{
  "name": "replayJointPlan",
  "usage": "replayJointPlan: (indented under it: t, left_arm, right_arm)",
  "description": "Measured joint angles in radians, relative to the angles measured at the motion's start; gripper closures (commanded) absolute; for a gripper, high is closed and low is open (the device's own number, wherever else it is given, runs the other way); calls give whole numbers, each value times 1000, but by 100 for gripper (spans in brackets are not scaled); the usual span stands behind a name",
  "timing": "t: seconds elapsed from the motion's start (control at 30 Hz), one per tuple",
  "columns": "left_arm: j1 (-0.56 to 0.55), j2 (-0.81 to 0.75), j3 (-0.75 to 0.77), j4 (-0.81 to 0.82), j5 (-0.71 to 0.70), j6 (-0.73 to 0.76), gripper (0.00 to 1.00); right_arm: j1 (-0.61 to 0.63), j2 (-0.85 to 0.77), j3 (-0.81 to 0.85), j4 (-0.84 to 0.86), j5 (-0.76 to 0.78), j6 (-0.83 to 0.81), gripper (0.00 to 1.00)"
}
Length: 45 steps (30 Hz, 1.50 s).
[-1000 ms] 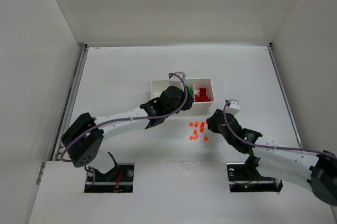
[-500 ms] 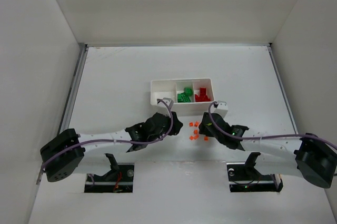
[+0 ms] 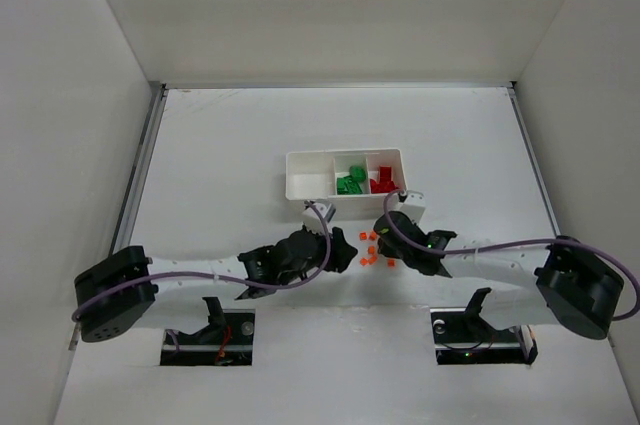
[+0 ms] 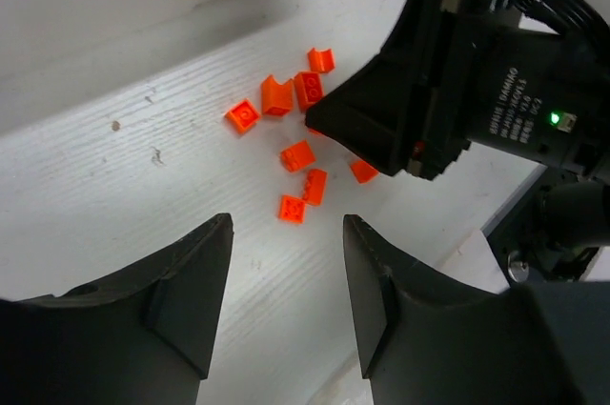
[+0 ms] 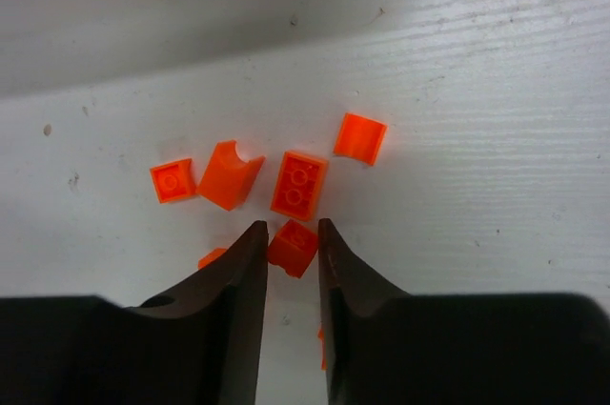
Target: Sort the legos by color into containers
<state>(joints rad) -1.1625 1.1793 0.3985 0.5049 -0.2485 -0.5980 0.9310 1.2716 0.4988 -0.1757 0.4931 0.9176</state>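
Observation:
The white tray point(image 3: 297, 159) has three containers: green legos point(image 3: 350, 183) in the middle one, red legos point(image 3: 384, 183) in the right one, and the left one point(image 3: 309, 176) bare. Several small orange legos point(image 3: 371, 248) lie scattered on the table just in front of it. My right gripper point(image 5: 289, 232) is down among them, shut on one orange lego point(image 5: 294, 249); others point(image 5: 300, 184) lie just beyond its fingertips. My left gripper point(image 4: 286, 233) hovers open and empty just left of the pile point(image 4: 293, 208), facing the right gripper point(image 4: 429, 110).
Both arms point(image 3: 200, 270) reach low across the near part of the table, their wrists almost meeting at the pile. White walls point(image 3: 100, 145) enclose the table on the left, right and far sides.
The left arm pulled back from the tray to the left side of the orange pile and its jaws widened. The right gripper moved left into the pile, opened, then shut on an orange lego.

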Motion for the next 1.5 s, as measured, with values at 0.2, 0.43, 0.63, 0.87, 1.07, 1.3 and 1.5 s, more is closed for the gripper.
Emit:
replayJointPlan:
  t: [0.2, 0.43, 0.63, 0.87, 1.07, 1.3, 1.5]
  left_arm:
    - [-50, 47, 1, 23, -8, 9, 51]
    - [-79, 148, 61, 21, -33, 22, 52]
    - [-89, 256, 164, 21, -46, 40, 60]
    - [-89, 419, 298, -47, -107, 57, 69]
    - [-88, 510, 362, -87, -140, 60, 72]
    - [-88, 579, 414, -125, -166, 60, 81]
    - [-87, 590, 431, -132, -179, 60, 91]
  right_arm:
    - [0, -33, 9, -14, 8, 17, 82]
    - [-3, -288, -13, -26, 37, 17, 82]
    - [-39, -545, -83, -27, 50, 6, 81]
    - [-121, -735, -140, -30, 20, -11, 81]
    - [-166, -770, -166, -32, -24, -32, 81]
    - [-192, -787, -197, -31, -74, -50, 80]
    - [-192, -771, -200, -22, -89, -60, 80]
